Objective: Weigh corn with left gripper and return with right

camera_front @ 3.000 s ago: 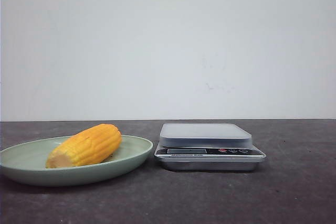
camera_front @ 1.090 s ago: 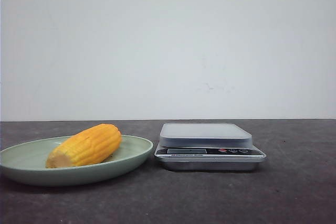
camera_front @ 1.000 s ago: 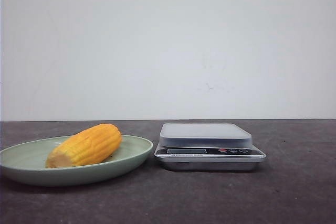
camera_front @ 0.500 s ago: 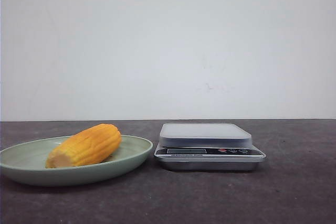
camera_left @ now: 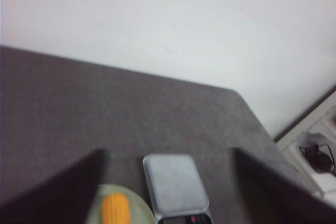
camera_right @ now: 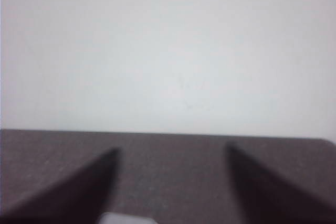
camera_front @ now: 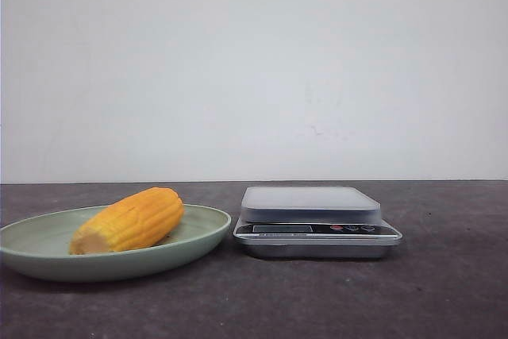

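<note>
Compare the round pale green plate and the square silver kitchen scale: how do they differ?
The round pale green plate is wide and shallow; the square silver kitchen scale is narrower and boxy. The plate holds the short yellow-orange corn cob; the scale's platform is bare. The scale has a display and buttons in front; the plate is plain. Both rest side by side on the dark table.

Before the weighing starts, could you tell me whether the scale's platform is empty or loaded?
Empty: the scale has a bare platform, and the corn lies on the green plate beside it.
</note>
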Controlling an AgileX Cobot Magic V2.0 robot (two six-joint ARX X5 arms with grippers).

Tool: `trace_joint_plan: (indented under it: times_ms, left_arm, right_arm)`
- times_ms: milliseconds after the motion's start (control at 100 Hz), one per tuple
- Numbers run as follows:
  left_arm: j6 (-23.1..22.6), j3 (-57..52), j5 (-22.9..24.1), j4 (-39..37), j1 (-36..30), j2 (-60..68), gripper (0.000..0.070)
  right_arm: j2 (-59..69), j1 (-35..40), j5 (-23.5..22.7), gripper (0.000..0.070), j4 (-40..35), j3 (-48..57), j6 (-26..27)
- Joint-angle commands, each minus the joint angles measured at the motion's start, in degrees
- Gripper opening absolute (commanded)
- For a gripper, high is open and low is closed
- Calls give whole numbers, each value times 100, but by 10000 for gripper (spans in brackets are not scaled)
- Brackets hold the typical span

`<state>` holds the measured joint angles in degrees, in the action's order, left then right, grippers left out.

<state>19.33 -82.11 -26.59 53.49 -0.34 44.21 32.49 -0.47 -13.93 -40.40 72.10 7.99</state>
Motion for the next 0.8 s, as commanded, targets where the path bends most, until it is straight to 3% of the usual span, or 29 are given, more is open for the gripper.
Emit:
trace_joint_plan:
  times_ms: [0,350,450,660,790]
  left_arm:
    - [-74,-92,-26,52,-46,70,669]
    - [157,1021,7,61,-946,592,667]
    - [160,1591,330,0,-1231,898,666]
    - [122,2135,763,-581,-1843,2164,653]
    - [186,2131,772,-1255,-2122,3067,628]
  right_arm:
    - [42,-2,-68,694,-4,103,146]
    - [42,-2,-297,694,-317,98,374]
    - [42,-2,-295,694,-520,98,363]
    - [39,-2,-299,693,-640,98,382]
    - [39,-2,-297,692,-649,98,385]
